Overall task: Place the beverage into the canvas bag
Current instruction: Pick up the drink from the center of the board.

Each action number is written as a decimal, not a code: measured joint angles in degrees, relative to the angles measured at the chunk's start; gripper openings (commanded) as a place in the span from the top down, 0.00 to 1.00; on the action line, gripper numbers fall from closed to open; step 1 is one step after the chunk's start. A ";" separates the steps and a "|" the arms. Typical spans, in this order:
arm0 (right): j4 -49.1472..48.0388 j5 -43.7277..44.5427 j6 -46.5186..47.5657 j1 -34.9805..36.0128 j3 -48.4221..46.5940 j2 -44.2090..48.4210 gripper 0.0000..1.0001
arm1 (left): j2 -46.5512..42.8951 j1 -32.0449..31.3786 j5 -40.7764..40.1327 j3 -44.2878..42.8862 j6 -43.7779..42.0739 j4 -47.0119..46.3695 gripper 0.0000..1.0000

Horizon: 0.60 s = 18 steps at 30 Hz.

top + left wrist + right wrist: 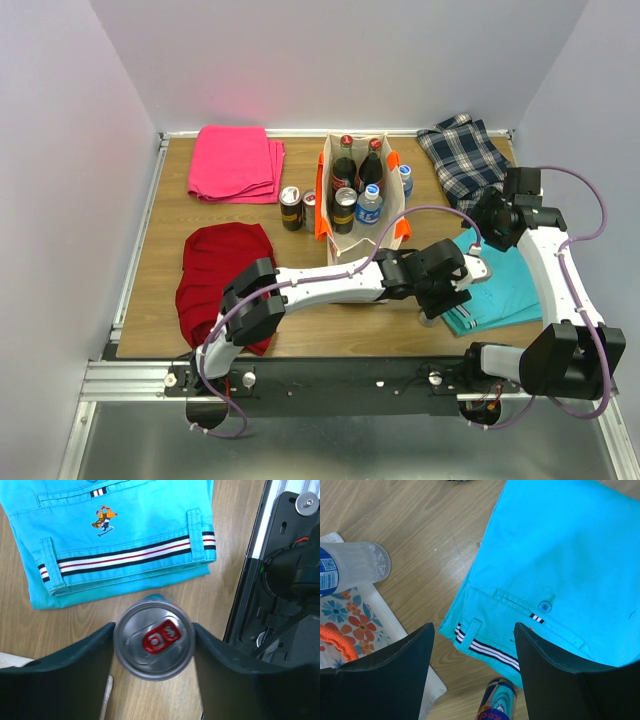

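Observation:
The beverage, a slim can (154, 641) with a silver top and a red tab, stands on the wood beside folded turquoise shorts (125, 530). My left gripper (154, 647) reaches down around it, and both fingers press against its rim. From above the can (428, 318) shows only as a sliver under the left gripper (436, 303). The canvas bag (352, 248), cream with orange straps, stands just left of that and holds several bottles and a can. Over the far edge of the shorts my right gripper (488, 224) hangs open with nothing between its fingers; its view shows the can (498, 700) below.
Two cans (291, 208) stand left of the bag and a water bottle (405, 180) at its right. A pink cloth (236, 162), a dark red cloth (222, 268) and a plaid shirt (462, 158) lie around. The table's metal front rail (280, 580) is close to the can.

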State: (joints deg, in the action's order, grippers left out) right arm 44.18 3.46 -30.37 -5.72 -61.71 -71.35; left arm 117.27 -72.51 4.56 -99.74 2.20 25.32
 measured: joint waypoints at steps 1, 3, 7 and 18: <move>0.00 0.00 0.00 0.00 0.00 0.00 0.27 | 0.00 0.02 0.00 0.00 0.24 -0.04 0.42; 0.00 0.00 0.00 0.00 0.00 0.00 0.27 | 0.00 0.02 0.00 0.00 0.37 -0.26 0.50; 0.00 0.00 0.00 0.00 0.00 0.00 0.27 | 0.00 0.04 -0.07 0.00 0.57 -0.35 0.96; 0.00 -0.02 0.02 0.00 0.00 0.00 0.27 | -0.31 0.13 -0.33 0.13 0.59 0.11 1.00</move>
State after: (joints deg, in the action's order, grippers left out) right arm 44.18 3.44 -30.35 -5.72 -61.71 -71.35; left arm 116.97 -72.38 4.23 -99.61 2.79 25.43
